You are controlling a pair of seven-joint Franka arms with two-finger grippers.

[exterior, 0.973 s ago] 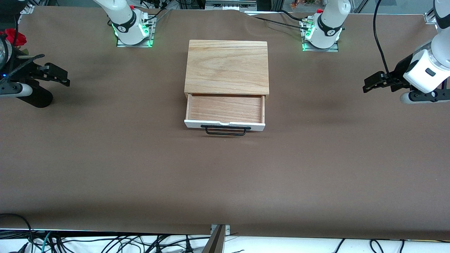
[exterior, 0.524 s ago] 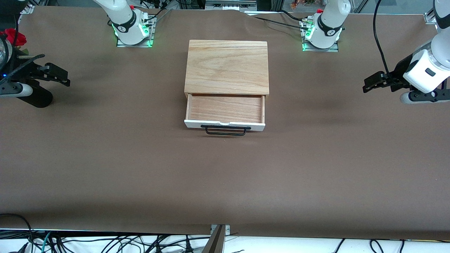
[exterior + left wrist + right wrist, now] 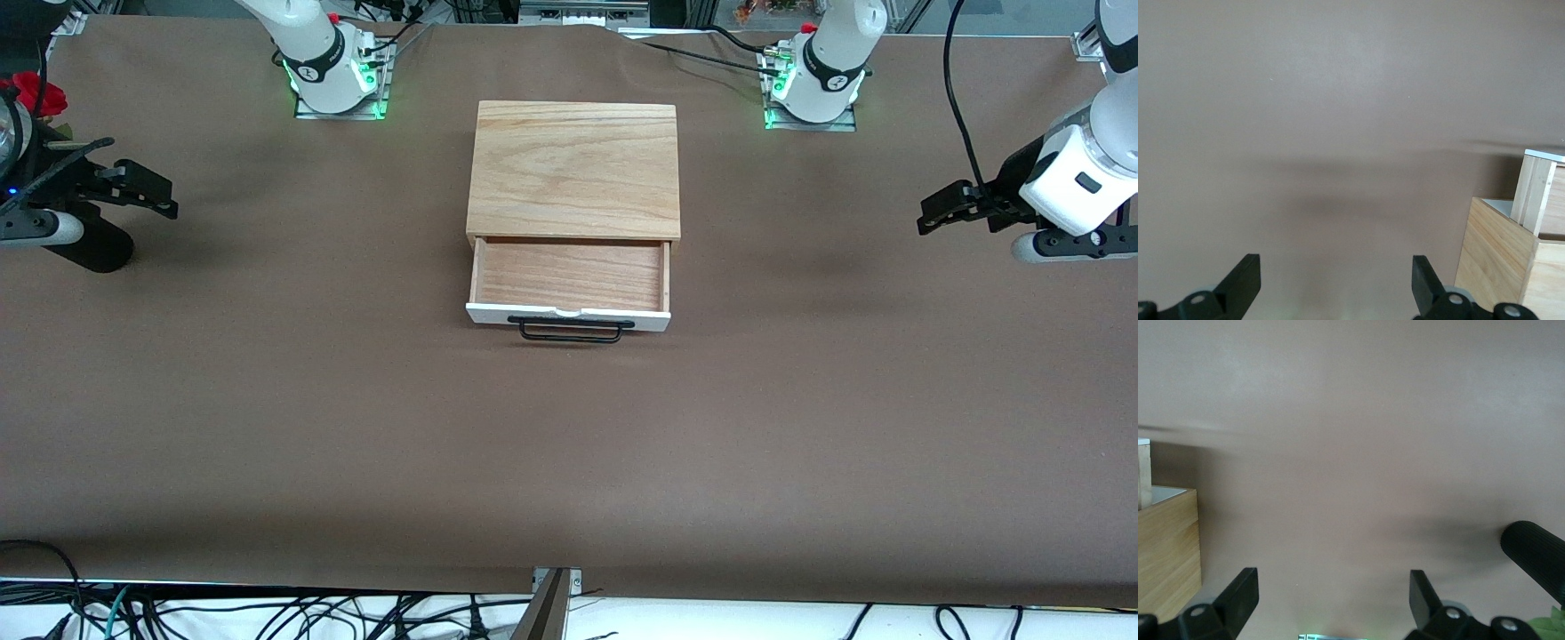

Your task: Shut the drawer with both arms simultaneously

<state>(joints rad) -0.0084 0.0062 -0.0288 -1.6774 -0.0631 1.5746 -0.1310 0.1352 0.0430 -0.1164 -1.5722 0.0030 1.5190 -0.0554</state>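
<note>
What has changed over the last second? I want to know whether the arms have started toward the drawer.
Nothing visibly changed. The drawer is still pulled out of the wooden box, and both grippers stay open and empty over the tablecloth: the left gripper at the left arm's end of the table, the right gripper at the right arm's end. Neither has started toward the drawer.

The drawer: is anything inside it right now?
The pulled-out part of the drawer shows only bare wood, with nothing lying in it. The stretch still under the oak box is covered, so I cannot see what is in there.
</note>
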